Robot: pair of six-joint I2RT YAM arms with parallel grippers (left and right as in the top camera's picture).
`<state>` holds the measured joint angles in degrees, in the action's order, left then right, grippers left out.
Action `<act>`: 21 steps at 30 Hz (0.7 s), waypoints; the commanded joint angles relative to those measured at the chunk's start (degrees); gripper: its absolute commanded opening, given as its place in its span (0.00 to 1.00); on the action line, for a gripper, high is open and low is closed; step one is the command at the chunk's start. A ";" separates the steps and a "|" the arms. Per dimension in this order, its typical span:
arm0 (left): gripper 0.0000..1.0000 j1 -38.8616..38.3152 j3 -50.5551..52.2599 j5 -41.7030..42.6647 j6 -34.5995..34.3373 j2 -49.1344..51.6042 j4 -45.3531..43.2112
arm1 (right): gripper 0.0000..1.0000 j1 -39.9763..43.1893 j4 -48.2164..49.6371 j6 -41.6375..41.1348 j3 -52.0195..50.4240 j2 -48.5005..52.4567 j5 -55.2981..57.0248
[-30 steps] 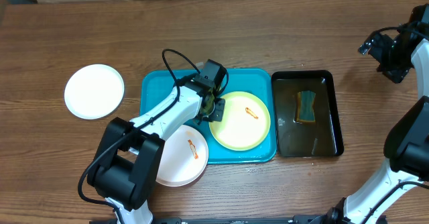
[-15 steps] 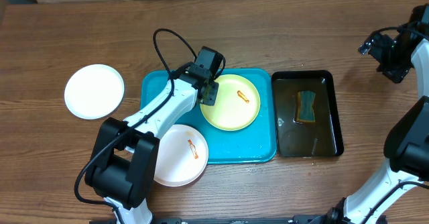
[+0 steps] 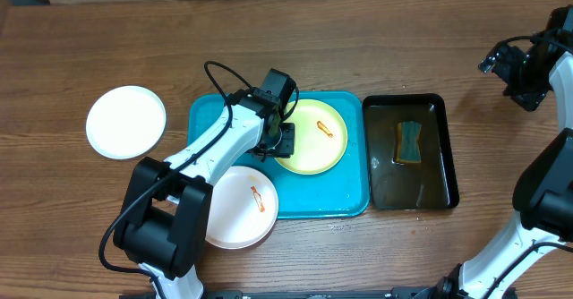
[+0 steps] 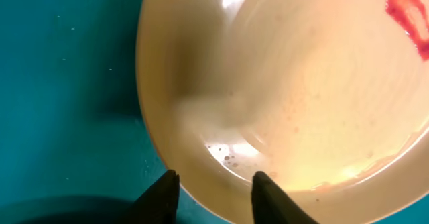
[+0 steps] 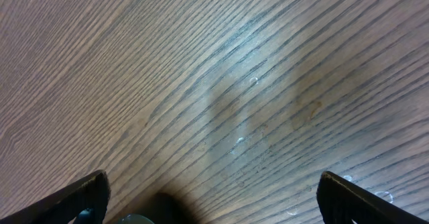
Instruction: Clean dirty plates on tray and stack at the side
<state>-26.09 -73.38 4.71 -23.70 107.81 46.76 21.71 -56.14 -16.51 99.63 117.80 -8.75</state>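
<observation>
The turquoise tray (image 3: 204, 120) holds a pale yellow plate (image 3: 313, 147) with an orange-red smear (image 3: 327, 129). A white plate (image 3: 231, 211) with a smear overhangs the tray's front left corner. Another white plate (image 3: 126, 122), with no smear that I can see, lies on the table to the left. My left gripper (image 3: 282, 142) is at the yellow plate's left rim. In the left wrist view its fingers (image 4: 166, 190) stand apart astride the rim of the yellow plate (image 4: 288, 83), one over the tray (image 4: 67, 83), one over the plate. My right gripper (image 5: 214, 197) hangs wide open over bare wood, at the far right (image 3: 524, 71).
A black tray (image 3: 443, 147) of water with a sponge (image 3: 409, 142) sits right of the turquoise tray. Bare wooden table surrounds everything. The left arm's cable loops above the tray's back left part.
The yellow plate went from the tray's front right toward its back, carried by the left gripper. The gripper then let go and stayed at the plate's left rim. The right arm stayed still.
</observation>
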 commanded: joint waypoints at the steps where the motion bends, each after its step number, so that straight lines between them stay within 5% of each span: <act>1: 0.34 0.44 -0.24 2.54 -2.54 0.63 0.15 | 1.00 -0.11 0.35 -0.24 0.83 -1.95 -0.11; 9: 0.30 0.44 1.03 -0.61 -2.51 0.63 0.87 | 1.00 -0.11 0.37 -0.24 0.83 -1.95 -0.11; 21: 0.38 2.21 0.42 -1.73 -7.04 0.61 0.15 | 1.00 -0.11 0.35 -0.24 0.83 -1.95 -0.11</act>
<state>-24.27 -72.69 3.84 -27.57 107.81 46.74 21.71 -56.14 -16.49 99.63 117.80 -8.78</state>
